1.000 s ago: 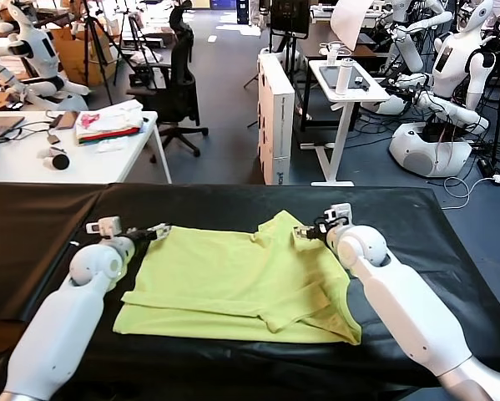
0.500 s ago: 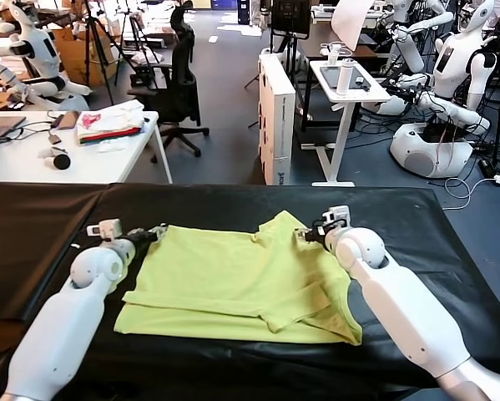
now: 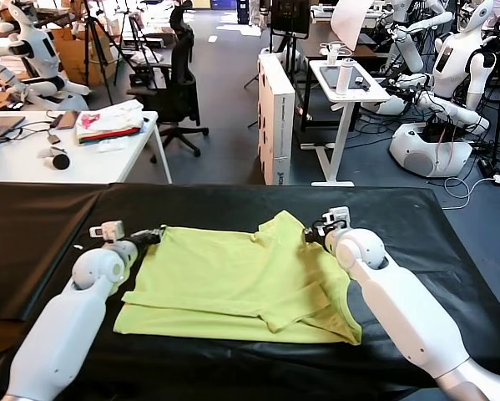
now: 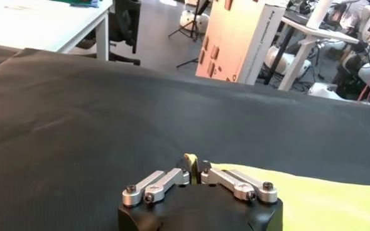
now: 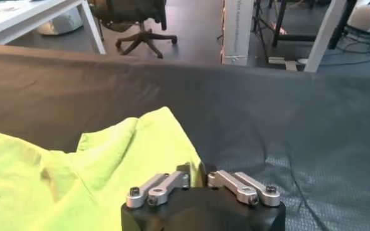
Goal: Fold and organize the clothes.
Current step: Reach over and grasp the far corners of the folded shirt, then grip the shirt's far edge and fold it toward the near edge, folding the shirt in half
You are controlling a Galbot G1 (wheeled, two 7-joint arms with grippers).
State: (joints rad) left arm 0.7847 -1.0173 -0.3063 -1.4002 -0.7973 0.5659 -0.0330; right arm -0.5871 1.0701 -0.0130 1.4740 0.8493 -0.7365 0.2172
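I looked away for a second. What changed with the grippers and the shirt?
Both grippers closed on the shirt: left gripper pinching its far left corner, right gripper its far right edge. The arms barely moved. The shirt lies as before on the table.

left tool (image 4: 193, 168) and right tool (image 5: 198, 172) now pinched onto T-shirt (image 3: 233, 280) edges

Even, bright overhead indoor light, soft faint shadows, no glare; slight softness in both wrist views' backgrounds.
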